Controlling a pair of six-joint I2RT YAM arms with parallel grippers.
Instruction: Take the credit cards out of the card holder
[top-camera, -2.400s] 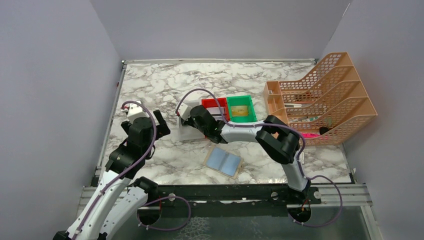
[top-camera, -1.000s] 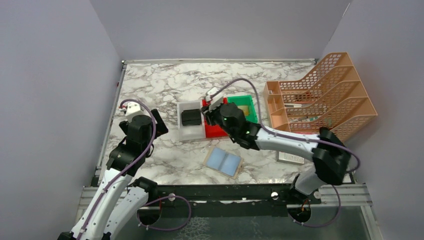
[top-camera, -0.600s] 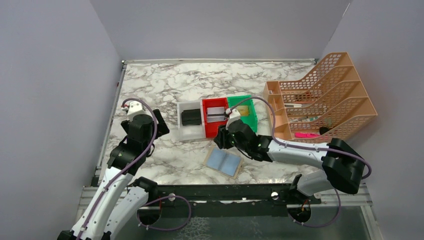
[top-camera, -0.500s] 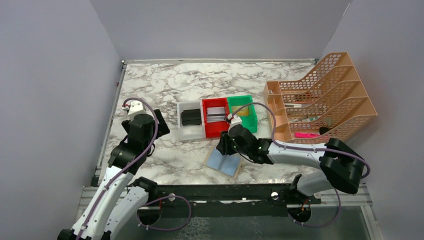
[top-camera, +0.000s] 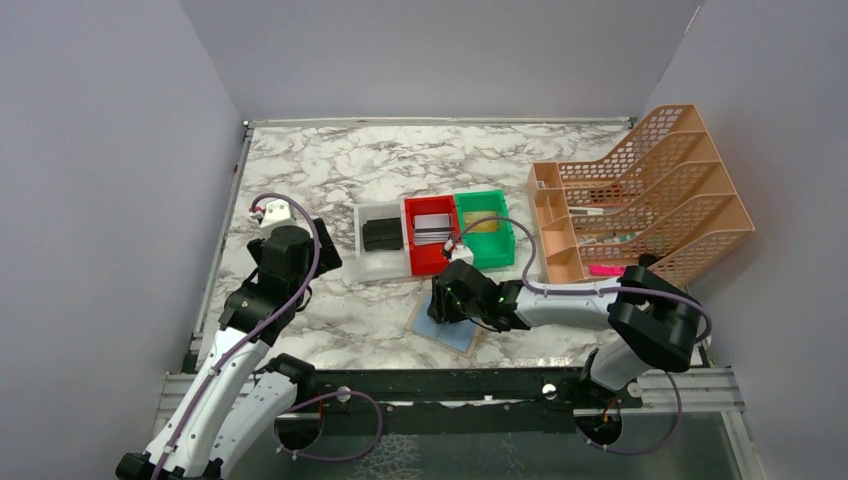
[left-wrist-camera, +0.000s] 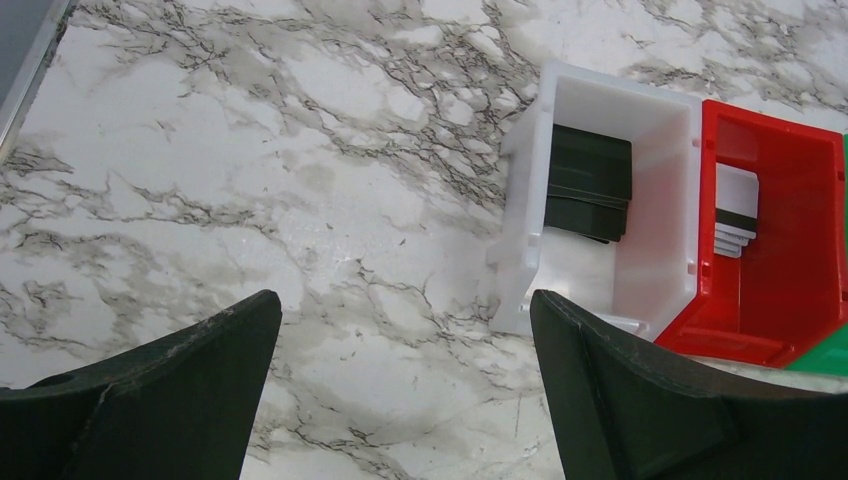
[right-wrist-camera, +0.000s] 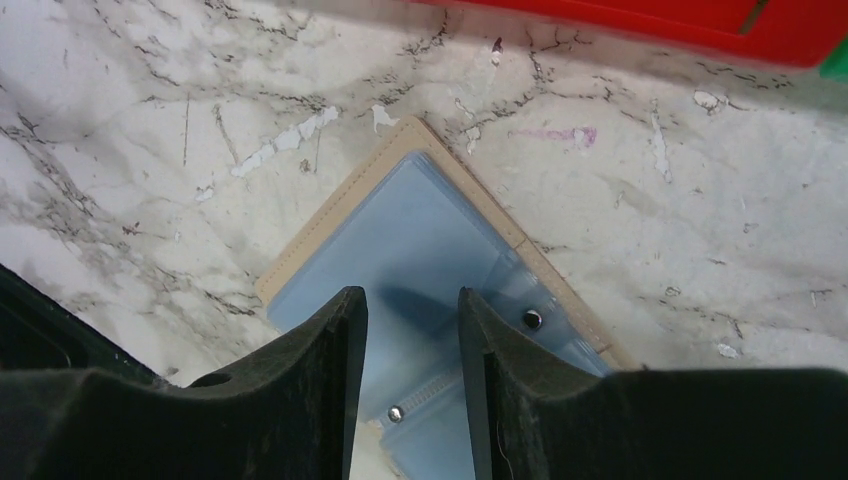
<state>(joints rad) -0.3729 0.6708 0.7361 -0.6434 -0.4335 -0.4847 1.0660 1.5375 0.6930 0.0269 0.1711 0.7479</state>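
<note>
Saw holder (right-wrist-camera: 420, 230) lying open, sleeves up, on worktop (top-camera: 330, 170), just in front of red bin (top-camera: 430, 263). Found right jaws close over it, slightly parted, gripping nothing. Found left jaws spread wide over worktop beside white bin (left-wrist-camera: 665, 210). Spotted cards (top-camera: 432, 228) stacked in red bin.

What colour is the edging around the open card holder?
Tan, stitched, framing the card holder's pale blue sleeves; clearest in the right wrist view.
</note>
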